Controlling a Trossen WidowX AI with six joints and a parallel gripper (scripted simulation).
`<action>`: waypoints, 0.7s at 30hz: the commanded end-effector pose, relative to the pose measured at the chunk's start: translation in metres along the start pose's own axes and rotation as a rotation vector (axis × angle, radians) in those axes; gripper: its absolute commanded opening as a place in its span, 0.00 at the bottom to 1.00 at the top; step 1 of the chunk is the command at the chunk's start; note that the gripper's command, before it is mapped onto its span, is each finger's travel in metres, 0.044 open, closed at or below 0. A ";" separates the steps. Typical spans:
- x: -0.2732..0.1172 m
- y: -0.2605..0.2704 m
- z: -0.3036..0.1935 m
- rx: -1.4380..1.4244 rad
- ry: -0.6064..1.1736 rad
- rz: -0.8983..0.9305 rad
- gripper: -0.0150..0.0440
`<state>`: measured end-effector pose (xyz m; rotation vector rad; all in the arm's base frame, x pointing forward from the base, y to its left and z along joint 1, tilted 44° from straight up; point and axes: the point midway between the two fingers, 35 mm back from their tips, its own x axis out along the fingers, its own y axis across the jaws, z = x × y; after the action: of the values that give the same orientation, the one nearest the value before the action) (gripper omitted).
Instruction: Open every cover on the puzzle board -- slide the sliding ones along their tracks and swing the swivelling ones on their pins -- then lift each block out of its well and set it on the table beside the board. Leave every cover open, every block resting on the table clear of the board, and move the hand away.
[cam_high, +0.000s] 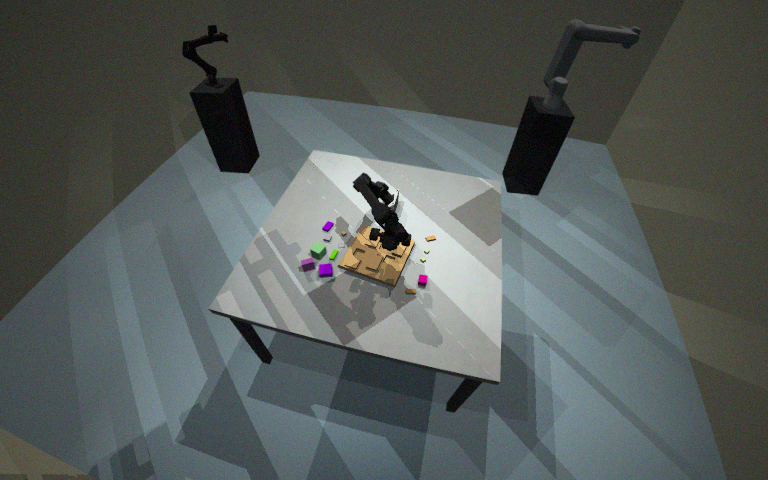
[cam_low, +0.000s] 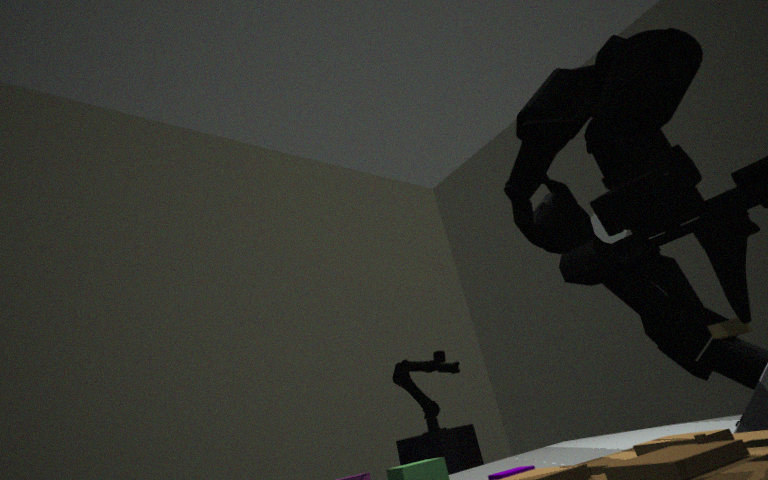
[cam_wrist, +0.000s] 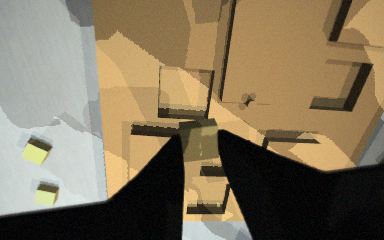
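My gripper (cam_wrist: 200, 134) is shut on a small pale-yellow block (cam_low: 729, 328) (cam_wrist: 199, 146) and holds it above the puzzle board (cam_high: 386, 275) (cam_wrist: 112, 107). The board is tan wood. In the wrist view a square well (cam_wrist: 182, 92) with no block visible in it lies just beyond the held block. Another recess (cam_wrist: 352, 85) shows at the right, beside a broad flat panel (cam_wrist: 280, 45). The arm hides the board's far part in the top view. Two small yellow blocks (cam_high: 427, 251) (cam_wrist: 36, 152) rest on the table beside the board. I cannot tell every cover's position.
Left of the board on the table (cam_high: 362, 331) lie a green cube (cam_high: 318, 250), a bright green block (cam_high: 333, 254) and several purple pieces. A magenta block (cam_high: 423, 279) and orange-tan pieces lie to the right. Two other arms stand on pedestals beyond the table.
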<state>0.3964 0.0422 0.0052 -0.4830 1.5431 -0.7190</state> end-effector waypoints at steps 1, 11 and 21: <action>-0.005 -0.012 -0.002 0.005 0.003 0.006 0.39; -0.012 -0.050 -0.010 0.003 0.003 0.010 0.39; -0.018 -0.087 -0.022 0.001 0.004 0.012 0.39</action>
<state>0.3724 0.0023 0.0668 -0.4654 1.5511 -0.7134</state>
